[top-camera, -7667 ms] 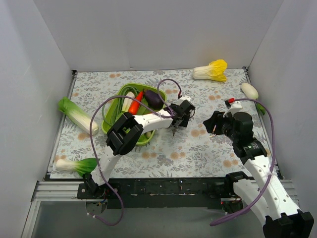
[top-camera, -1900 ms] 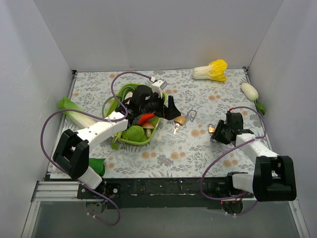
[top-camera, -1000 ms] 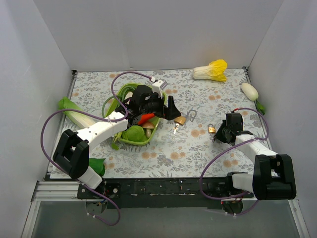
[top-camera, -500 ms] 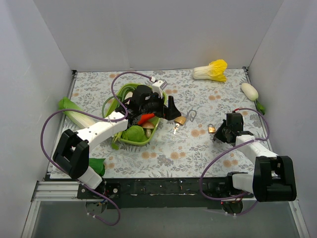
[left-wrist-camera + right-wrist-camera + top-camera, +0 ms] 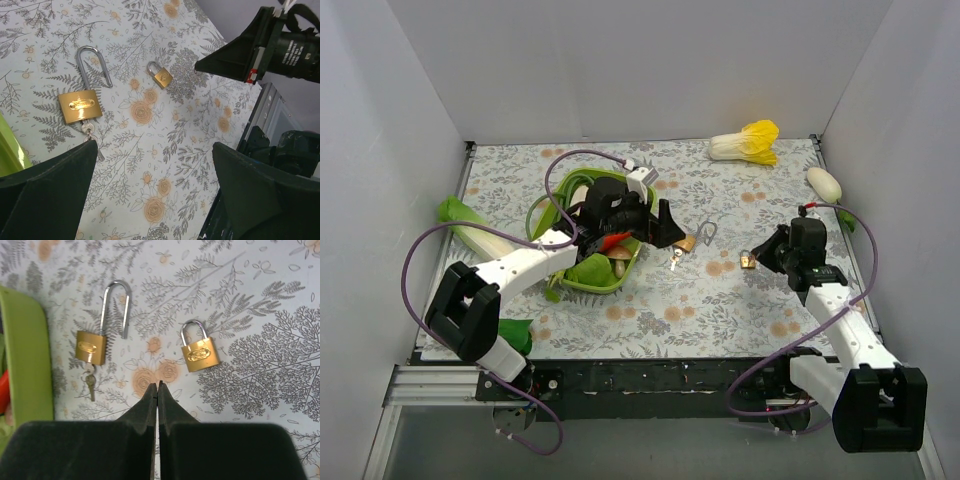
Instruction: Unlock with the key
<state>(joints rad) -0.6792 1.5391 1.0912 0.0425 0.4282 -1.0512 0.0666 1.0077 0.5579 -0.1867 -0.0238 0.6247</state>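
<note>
Key: a tiny silver metal key (image 5: 90,382) is sticking out of the bottom of a large brass padlock with a long silver shackle (image 5: 91,347). Both are lying flat on the floral-patterned surface (image 5: 670,310).
Shackle: one leg is appearing to end free beside the brass body.
Small lock: a small brass padlock with a short silver shackle (image 5: 200,354) is lying to the right, apart from the large one.
Left hand (image 5: 155,150): hovering over the key and large padlock, fingers spread wide, grasping nothing.
Right hand (image 5: 158,386): fingers pressing together on nothing, tips pointing between the two padlocks.
Basket: a lime-green plastic basket (image 5: 555,200) is sitting left of the key, under the left arm.
</note>
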